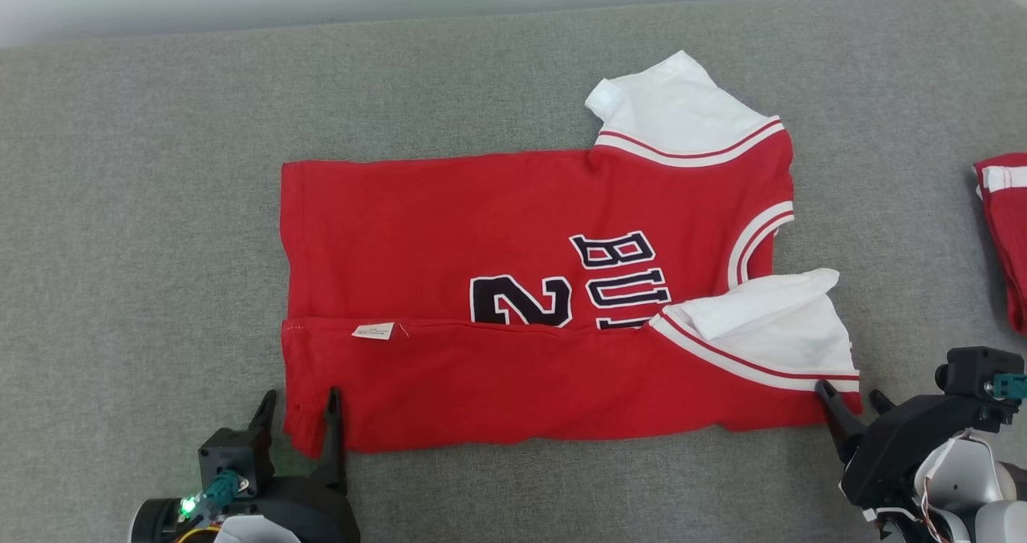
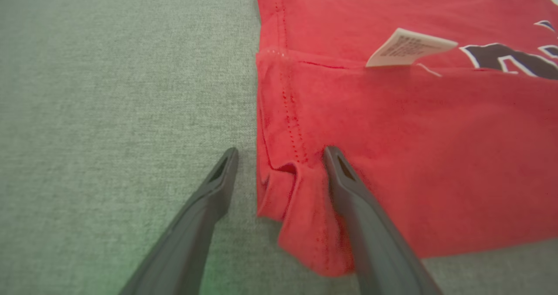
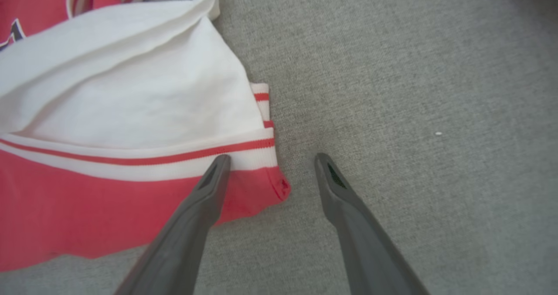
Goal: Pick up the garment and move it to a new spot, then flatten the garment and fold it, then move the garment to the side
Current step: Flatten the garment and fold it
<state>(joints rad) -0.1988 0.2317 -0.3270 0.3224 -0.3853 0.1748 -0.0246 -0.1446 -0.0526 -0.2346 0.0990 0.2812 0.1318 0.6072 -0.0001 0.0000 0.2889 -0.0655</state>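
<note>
The jersey (image 1: 513,238) lay flat at the middle of the head frame on the grey pad (image 1: 144,206). Its long axis ran left to right, with the hem toward the left and the neck and white sleeves toward the right. Its lower strip lay doubled up over the front, covering the bottom of the number and lettering, and a tag (image 1: 373,331) showed along that fold line. The lower sleeve (image 1: 778,326) was turned in with the strip, while the upper sleeve (image 1: 674,110) stuck out toward the top of the frame. The left gripper (image 1: 299,396) sat at the lower left with its fingers spread, straddling the hem corner and holding nothing. The right gripper (image 1: 850,391), at the lower right, was likewise spread and empty, with one finger at the striped corner and the other on bare pad. Both seemed placed at the ends of the near edge, probably to keep the fold even along its length. Another red garment (image 1: 1003,230) lay at the right edge, well apart.
</note>
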